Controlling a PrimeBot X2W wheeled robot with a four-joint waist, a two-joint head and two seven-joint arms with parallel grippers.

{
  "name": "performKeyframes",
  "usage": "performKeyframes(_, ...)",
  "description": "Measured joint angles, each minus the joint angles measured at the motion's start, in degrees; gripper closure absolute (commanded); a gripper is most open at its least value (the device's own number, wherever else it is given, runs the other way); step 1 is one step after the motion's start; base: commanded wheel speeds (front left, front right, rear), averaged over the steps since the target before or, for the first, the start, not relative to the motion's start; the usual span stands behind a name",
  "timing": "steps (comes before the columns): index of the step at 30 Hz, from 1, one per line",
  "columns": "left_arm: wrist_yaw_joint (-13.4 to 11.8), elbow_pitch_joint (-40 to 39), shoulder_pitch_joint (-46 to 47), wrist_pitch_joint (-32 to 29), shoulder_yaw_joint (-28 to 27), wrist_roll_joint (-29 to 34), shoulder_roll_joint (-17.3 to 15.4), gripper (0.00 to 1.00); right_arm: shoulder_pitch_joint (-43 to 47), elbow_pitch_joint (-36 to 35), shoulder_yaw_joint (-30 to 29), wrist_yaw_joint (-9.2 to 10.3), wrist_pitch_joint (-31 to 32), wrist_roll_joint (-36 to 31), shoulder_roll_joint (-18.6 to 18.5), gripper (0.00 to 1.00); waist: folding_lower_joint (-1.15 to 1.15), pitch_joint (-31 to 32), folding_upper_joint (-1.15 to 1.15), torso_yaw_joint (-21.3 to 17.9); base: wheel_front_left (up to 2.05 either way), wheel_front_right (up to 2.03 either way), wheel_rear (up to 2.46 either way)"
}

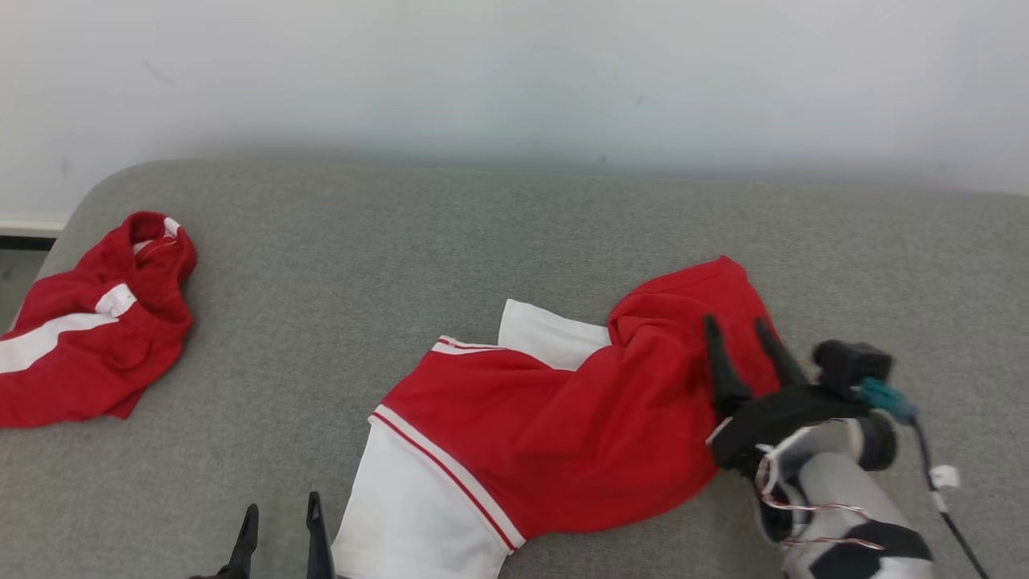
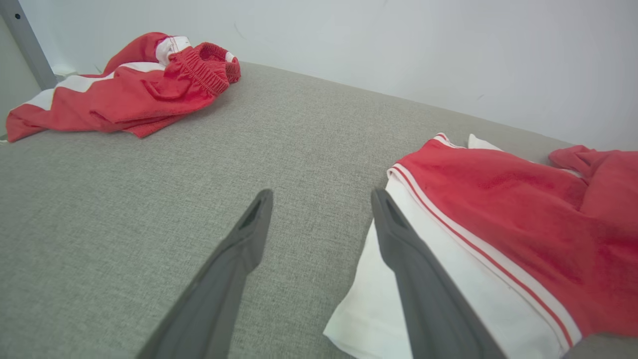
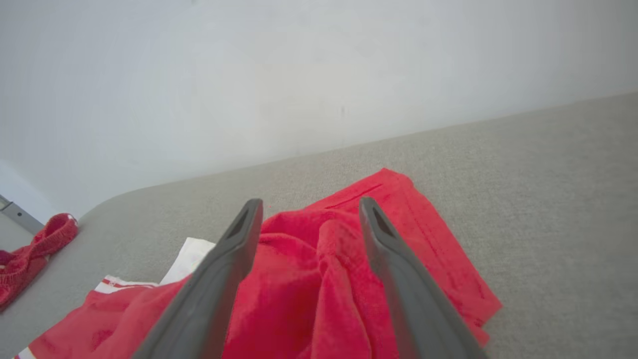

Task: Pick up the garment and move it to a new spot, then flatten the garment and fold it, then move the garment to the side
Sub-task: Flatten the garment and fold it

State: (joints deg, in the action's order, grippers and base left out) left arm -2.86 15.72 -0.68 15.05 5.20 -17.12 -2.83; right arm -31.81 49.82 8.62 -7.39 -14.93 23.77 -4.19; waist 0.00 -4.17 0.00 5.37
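Note:
A red and white garment (image 1: 563, 426) lies rumpled across the middle of the grey fabric surface (image 1: 450, 241), its red part bunched up at the right. My right gripper (image 1: 735, 328) hovers over that bunched red end, open, with the cloth lying below its fingers and not pinched. The right wrist view shows the garment (image 3: 319, 279) between and under the spread fingers of the right gripper (image 3: 309, 207). My left gripper (image 1: 281, 511) stands open at the bottom edge, just left of the white hem. In the left wrist view the left gripper (image 2: 321, 197) is over bare fabric beside the garment (image 2: 498, 219).
A second red and white garment (image 1: 88, 330) lies crumpled at the far left edge of the surface; it is also in the left wrist view (image 2: 129, 85). A pale wall (image 1: 514, 80) runs behind the surface. A grey metal post (image 2: 27, 42) stands at the left.

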Motion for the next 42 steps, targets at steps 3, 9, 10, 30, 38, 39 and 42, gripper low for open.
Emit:
performKeyframes(3, -0.09, -0.27, -0.31, 0.0, -0.15, 0.01, -0.01, 0.0, 5.34, -8.87, -2.19, -0.01, -0.21, 1.92, -3.12, 0.0, 0.0, 0.2, 0.0, -1.26, 0.0, 0.0, 0.0)
performKeyframes(9, -0.09, -0.86, -0.07, 0.0, -0.56, 0.09, -0.02, 0.0, 12.89, -13.46, -4.33, -0.01, -0.21, 2.48, -5.11, 0.0, 0.0, -0.36, 0.0, -2.64, 0.0, 0.0, 0.0)
performKeyframes(10, -0.07, -0.82, 0.08, 0.0, -0.51, 0.11, -0.01, 0.0, 13.24, -13.43, -4.48, 0.0, -0.2, 2.68, -5.16, 0.0, 0.0, -0.54, 0.0, -2.8, 0.0, 0.0, 0.0)
performKeyframes(30, 0.48, 0.13, 2.04, 0.0, 0.7, 0.92, -0.02, 0.0, 4.45, 3.18, -2.91, -0.01, -0.21, 3.96, -1.34, 1.0, 0.0, -2.35, 0.0, 0.26, 0.0, 0.0, 0.0)
performKeyframes(38, 0.02, -0.11, 1.78, 0.0, 0.64, 0.79, -0.02, 0.0, 10.12, -6.86, -4.59, -0.01, -0.21, 5.46, -1.6, 1.0, 0.0, -2.53, 0.0, -1.19, 0.0, 0.0, 0.0)
performKeyframes(39, 0.02, -0.09, 1.75, 0.0, 0.66, 0.74, -0.01, 0.0, 12.12, -8.98, -4.61, -0.01, -0.2, 5.43, -1.77, 1.0, 0.0, -2.48, 0.0, -1.55, 0.0, 0.0, 0.0)
performKeyframes(42, 0.02, -0.03, 1.5, 0.0, 0.66, 0.57, -0.02, 0.0, 17.94, -15.3, -5.26, -0.01, -0.19, 4.8, -2.58, 1.0, 0.0, -2.28, 0.0, -2.78, 0.0, 0.0, 0.0)
